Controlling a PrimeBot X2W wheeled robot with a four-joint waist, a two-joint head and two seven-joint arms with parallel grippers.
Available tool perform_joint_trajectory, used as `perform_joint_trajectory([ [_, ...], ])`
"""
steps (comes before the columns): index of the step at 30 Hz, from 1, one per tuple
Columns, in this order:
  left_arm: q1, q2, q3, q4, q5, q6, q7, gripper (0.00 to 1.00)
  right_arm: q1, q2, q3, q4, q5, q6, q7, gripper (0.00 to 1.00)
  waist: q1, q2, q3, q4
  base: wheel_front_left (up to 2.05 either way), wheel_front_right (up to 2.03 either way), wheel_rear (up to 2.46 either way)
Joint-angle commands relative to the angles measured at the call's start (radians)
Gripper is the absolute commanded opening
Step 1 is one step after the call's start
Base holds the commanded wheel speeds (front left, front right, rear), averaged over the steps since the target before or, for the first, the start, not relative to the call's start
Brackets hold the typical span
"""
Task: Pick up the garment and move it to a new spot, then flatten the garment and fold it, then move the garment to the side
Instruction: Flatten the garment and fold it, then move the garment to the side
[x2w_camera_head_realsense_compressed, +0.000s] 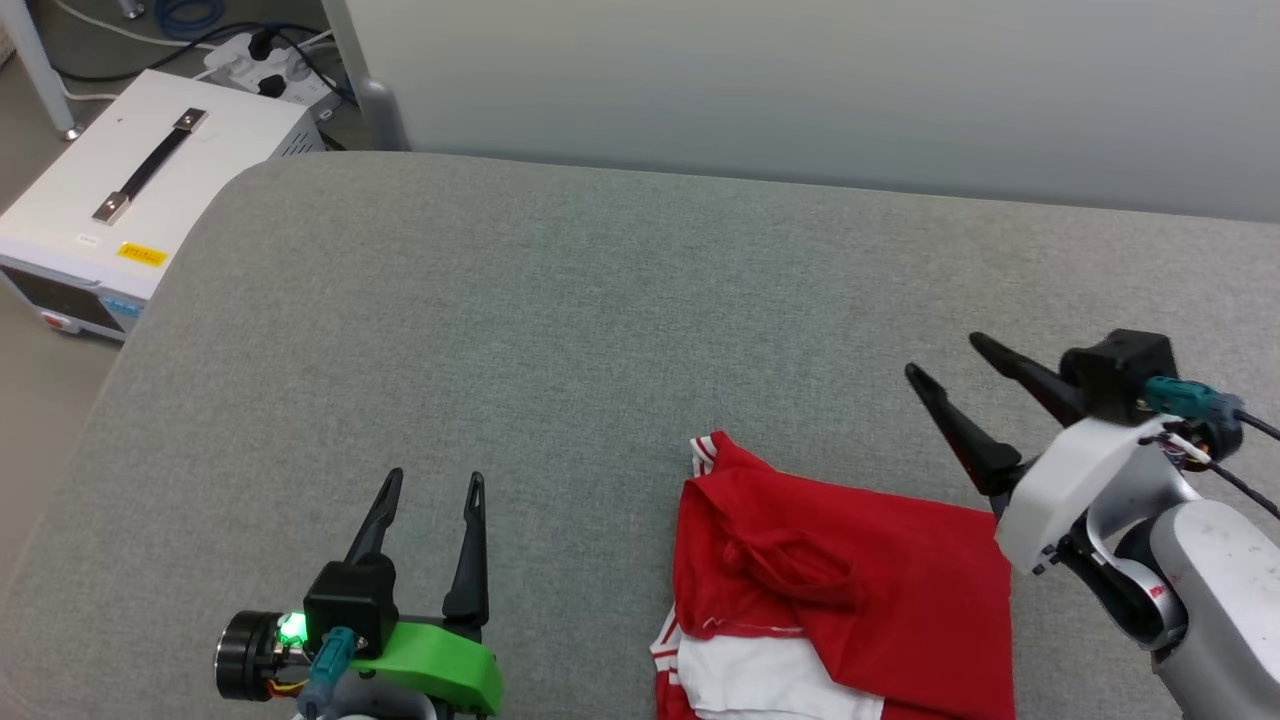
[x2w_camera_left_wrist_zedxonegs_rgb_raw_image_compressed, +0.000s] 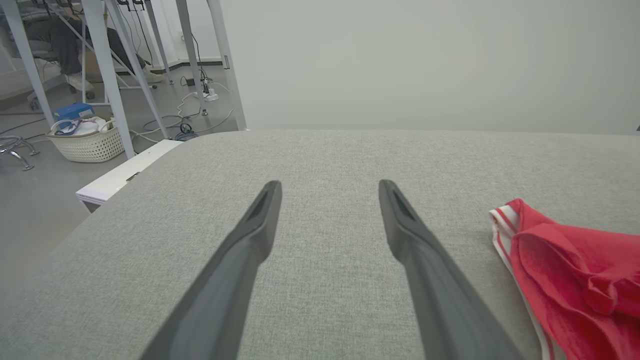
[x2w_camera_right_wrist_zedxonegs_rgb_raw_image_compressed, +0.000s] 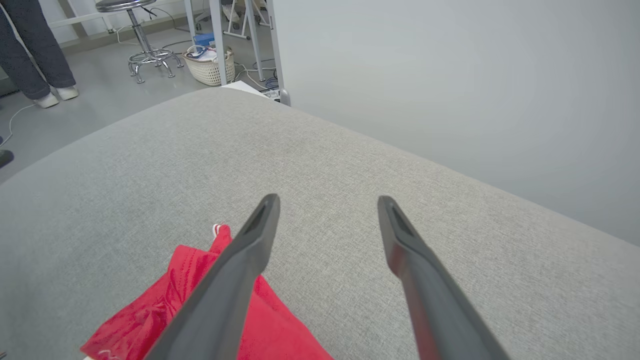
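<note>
On the counter's (x2w_camera_head_realsense_compressed: 560, 300) near right part, seeing the garment (x2w_camera_head_realsense_compressed: 850, 590) as a compact, roughly rectangular red bundle, layers doubled over. Resting on the counter only, nothing gripping it. Spotting striped trim (x2w_camera_head_realsense_compressed: 707, 450) at the bundle corner farthest from the counter's near edge, and a white sleeve (x2w_camera_head_realsense_compressed: 760, 680) at the side closest to that edge. Can't read any lettering.

Reading pick-up, flatten and fold as done, going by that lie. Not a clean fold though: bunched ridge across the part toward the counter's middle, with the sleeve sticking out.

Can't say for sure whether this spot already counts as "the side". Sits off the counter's centre, toward its right edge, so probably yes or close.

Left gripper (x2w_camera_head_realsense_compressed: 435, 475): raised over the counter's near left part, fingers spread wide, holding nothing, well apart from the garment.

Right gripper (x2w_camera_head_realsense_compressed: 943, 354): over the counter's right part, fingers spread wide, empty, tips pointing across the counter and clear of the cloth. Overlaps the bundle's right edge in head view, looks raised above it rather than touching.

Left to do, best guess: at most one more sideways shift, maybe smoothing that ridge. Otherwise near complete.
</note>
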Motion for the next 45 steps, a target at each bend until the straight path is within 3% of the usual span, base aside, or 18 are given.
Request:
perform_joint_trajectory([
  [1,0.013,-0.003,0.006,-0.004,0.004,0.000,-0.006,1.00,0.036,0.015,-0.042,-0.010,-0.030,-0.001,-0.030,1.00,0.0000,0.0000,-0.022,-0.027,0.00,0.00,0.00],
  [4,0.019,-0.001,0.017,-0.009,0.006,-0.002,-0.006,1.00,0.098,0.047,-0.160,-0.021,-0.131,-0.001,-0.102,1.00,0.0000,0.0000,-0.033,-0.044,0.00,0.00,0.00],
  [5,0.021,0.001,0.027,-0.011,0.004,-0.007,-0.006,1.00,0.156,0.093,-0.256,-0.028,-0.208,-0.001,-0.162,1.00,0.0000,0.0000,-0.043,-0.056,0.00,0.00,0.00],
  [6,0.021,0.003,0.031,-0.013,0.004,-0.008,-0.006,1.00,0.179,0.111,-0.287,-0.032,-0.234,-0.001,-0.183,1.00,0.0000,0.0000,-0.047,-0.059,0.00,0.00,0.00],
  [14,0.032,0.009,0.053,-0.025,0.004,-0.015,-0.006,1.00,0.327,0.218,-0.429,-0.081,-0.415,-0.001,-0.297,1.00,0.0000,0.0000,-0.074,-0.072,0.00,0.00,0.00],
  [17,0.043,0.010,0.056,-0.032,0.006,-0.017,-0.006,1.00,0.382,0.274,-0.468,-0.092,-0.422,-0.001,-0.308,1.00,0.0000,0.0000,-0.085,-0.075,0.00,0.00,0.00],
  [29,0.101,0.016,0.054,-0.049,0.015,-0.019,-0.006,1.00,0.532,0.366,-0.531,-0.175,-0.475,-0.001,-0.317,1.00,0.0000,0.0000,-0.119,-0.079,0.00,0.00,0.00],
  [45,0.131,0.012,0.045,-0.042,0.010,-0.014,-0.006,1.00,0.605,0.393,-0.526,-0.201,-0.461,-0.001,-0.317,1.00,0.0000,0.0000,-0.134,-0.076,0.00,0.00,0.00],
])
